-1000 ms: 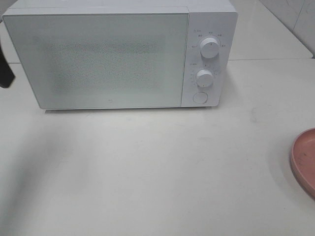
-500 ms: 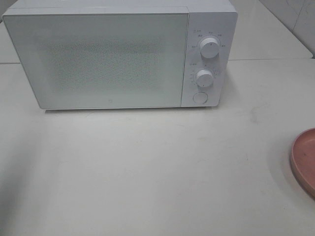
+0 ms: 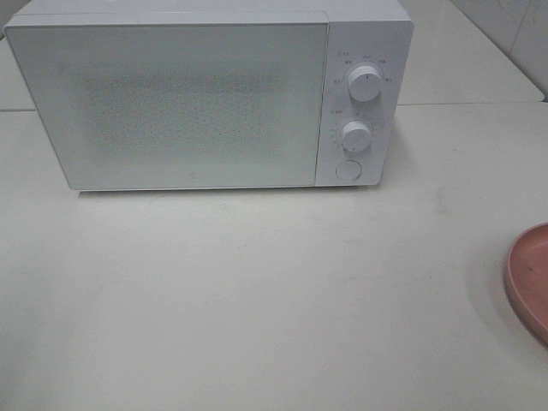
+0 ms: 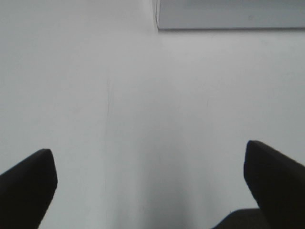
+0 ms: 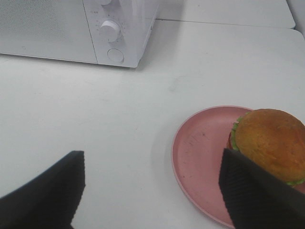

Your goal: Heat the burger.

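Both hands released, left hand [image 4: 147, 179], right hand [image 5: 152, 191], burger [image 5: 269, 143] on plate [image 5: 200, 152], microwave [image 3: 205, 94] seemingly shut.

Bright, even light from overhead washes out the white table [image 3: 274, 300], leaving only faint shadows. The microwave [image 3: 205, 98] door looks grainy and speckled in the high view. Both wrist views are soft, with the dark fingers [image 4: 26, 188] blurred at the lower edge.

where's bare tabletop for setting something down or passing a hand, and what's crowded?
Widest free patch: the table in front of the closed microwave, running right to the pink plate. Another strip lies right of the microwave, above the plate. Crowded: the right edge, where the burger sits on the plate beside the open right hand. The open left hand has bare table below.
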Robot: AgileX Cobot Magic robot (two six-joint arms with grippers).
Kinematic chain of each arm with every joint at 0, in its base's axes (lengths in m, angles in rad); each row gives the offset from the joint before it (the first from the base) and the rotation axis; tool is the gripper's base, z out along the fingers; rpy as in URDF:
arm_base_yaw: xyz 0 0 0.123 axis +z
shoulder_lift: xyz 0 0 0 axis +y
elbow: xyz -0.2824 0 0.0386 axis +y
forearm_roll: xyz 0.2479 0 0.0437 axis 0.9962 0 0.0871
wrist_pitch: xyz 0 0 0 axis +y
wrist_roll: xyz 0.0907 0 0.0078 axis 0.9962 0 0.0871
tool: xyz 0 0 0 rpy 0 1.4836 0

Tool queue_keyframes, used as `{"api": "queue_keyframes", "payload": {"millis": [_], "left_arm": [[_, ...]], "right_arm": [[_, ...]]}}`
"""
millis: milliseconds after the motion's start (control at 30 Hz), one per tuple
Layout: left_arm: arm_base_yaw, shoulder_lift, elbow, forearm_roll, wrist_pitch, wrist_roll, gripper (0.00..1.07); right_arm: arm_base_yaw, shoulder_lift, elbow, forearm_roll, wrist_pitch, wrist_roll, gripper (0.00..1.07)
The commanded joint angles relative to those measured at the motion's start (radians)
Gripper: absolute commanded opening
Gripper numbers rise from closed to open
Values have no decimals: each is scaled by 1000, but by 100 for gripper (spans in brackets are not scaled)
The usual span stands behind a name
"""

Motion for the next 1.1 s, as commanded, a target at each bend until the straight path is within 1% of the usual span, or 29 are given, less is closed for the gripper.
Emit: {"api": "queue_keyframes", "payload": {"millis": [33,100,167,200,233,267,333,367,467,1100], "left_arm": [[2,-67,3,-3,-23,-4,100],[2,-139,3,-3,-1,-4,100],[2,-164,4,-1,18,-4,100],[2,-211,16,4,53,-4,100],[2,-211,16,4,53,-4,100],[2,-251,36,8,74,-7,100],[2,-268,31,12,72,-7,100],[2,-308,31,18,72,-8,100],[2,-352,31,16,72,-8,100],[2,-346,31,16,72,-12,100]], "right_arm": [[-6,-27,4,-4,-5,-13,75],[-6,-27,4,-4,-5,-13,75],[-6,-27,4,-4,-5,-13,75],[-6,-27,4,-4,-5,-13,75],[-6,-27,4,-4,-5,-13,75],[-6,-27,4,-4,-5,-13,75],[-6,-27,4,-4,-5,-13,75],[-6,-27,4,-3,-5,-13,75],[-6,-27,4,-3,-5,-13,75],[-6,-22,4,-3,-5,-13,75]]}}
